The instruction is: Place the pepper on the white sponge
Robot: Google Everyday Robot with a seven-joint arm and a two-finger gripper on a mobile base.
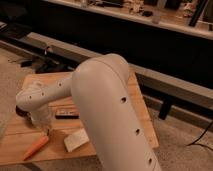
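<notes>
Beside the white sponge (76, 140) and dark block (66, 114), the gripper (46, 131), fingers together, hangs over the pepper (36, 147).

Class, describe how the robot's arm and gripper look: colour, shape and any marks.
The arm is smooth and cream-white, with thick rounded tubular segments dotted with small dark holes in rows. No cables or labels show. Its gripper, a small pale tip below the rounded wrist, sits above the wooden table by the slim orange pepper.

Dim, warm light falls from above, brightest on the pale arm (107, 95) right of the gripper (46, 129), which hangs low over the wooden table's (142, 125) left part. Soft shadow pools beneath the gripper; the background beyond it is dark.
</notes>
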